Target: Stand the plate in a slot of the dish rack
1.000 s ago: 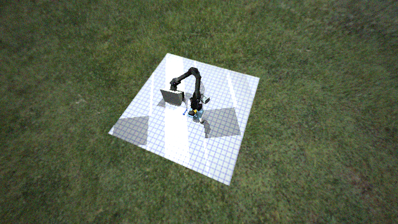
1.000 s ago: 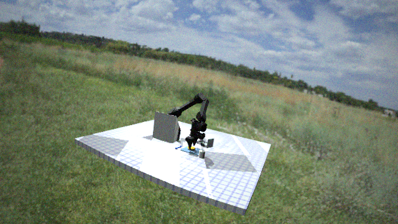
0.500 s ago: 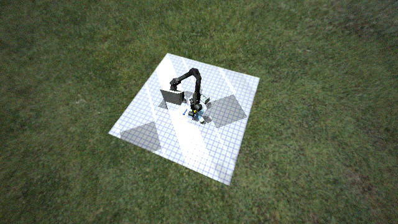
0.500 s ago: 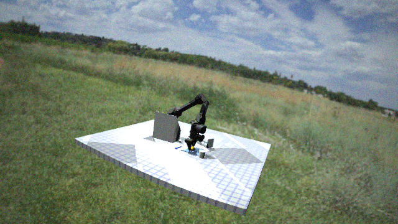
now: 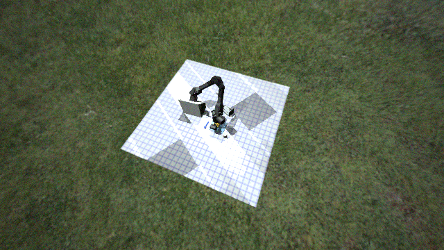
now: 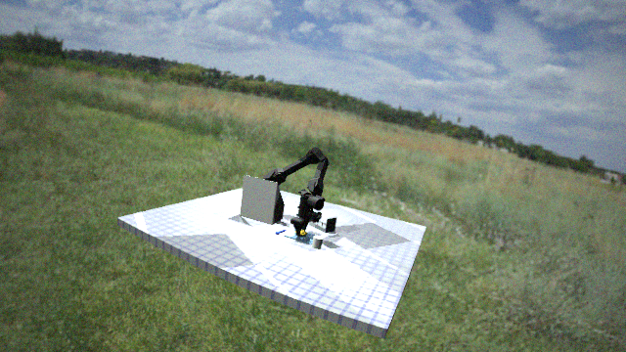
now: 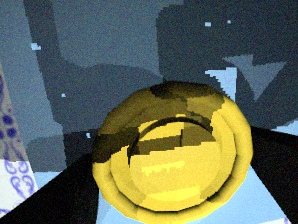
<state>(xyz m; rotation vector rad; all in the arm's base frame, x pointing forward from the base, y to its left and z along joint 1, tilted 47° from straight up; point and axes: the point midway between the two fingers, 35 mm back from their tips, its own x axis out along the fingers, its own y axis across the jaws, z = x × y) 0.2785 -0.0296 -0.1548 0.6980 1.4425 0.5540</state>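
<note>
On the pale-blue flat mat (image 5: pixel 222 128) (image 6: pixel 306 240) (image 7: pixel 259 192), a round yellow rimmed plate (image 5: pixel 217 124) (image 6: pixel 303 233) (image 7: pixel 172 172) is pinched across opposite rims by the black pincer (image 5: pixel 217 126) (image 6: pixel 301 235) (image 7: pixel 170 149); judged stiff, light, perhaps slippery, it is best gripped there, squarely.

The arm (image 5: pixel 220 97) (image 6: pixel 320 173) hides part of the yellow plate (image 5: pixel 217 125) (image 6: pixel 303 233) (image 7: pixel 175 160) in the top and outside views (only small yellow bits peek out). Up close, the picture's edge cuts off the black gripper fingers, and their tips are hard to see.
</note>
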